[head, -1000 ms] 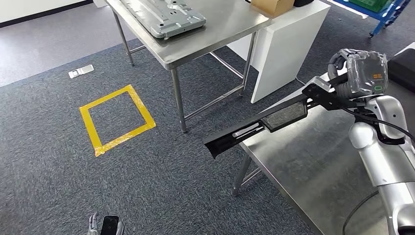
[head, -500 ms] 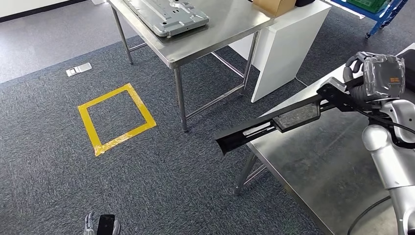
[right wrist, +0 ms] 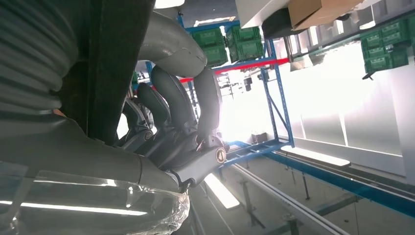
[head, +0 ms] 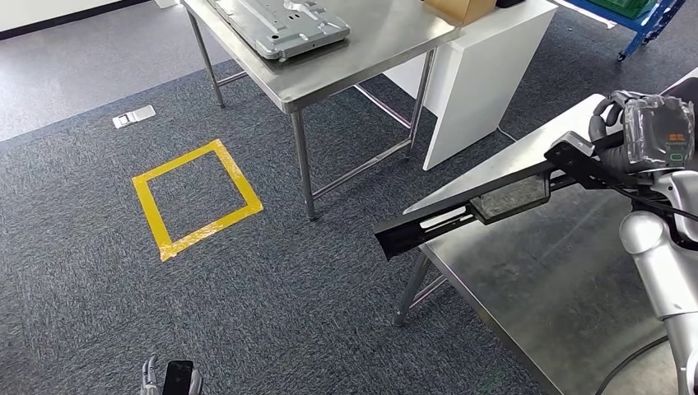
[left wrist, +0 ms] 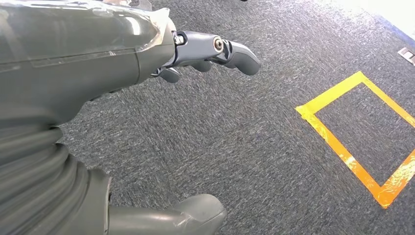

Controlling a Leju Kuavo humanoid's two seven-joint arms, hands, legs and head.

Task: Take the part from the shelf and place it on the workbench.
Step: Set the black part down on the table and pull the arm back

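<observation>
Part is off the shelf and carried, not yet set down: a long black piece held above the workbench, its far end jutting past the workbench's left edge over the carpet. Placing remains. Right hand grips the part's near end, fingers wrapped around it. Left hand hangs low over the carpet, fingers loosely spread, holding nothing.

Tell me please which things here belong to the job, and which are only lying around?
Belong to the job:
- long black part, held by the right hand
- workbench under it

Only lying around:
- yellow tape square on the floor
- grey metal plate on the far table
- cardboard box
- left hand, empty
</observation>
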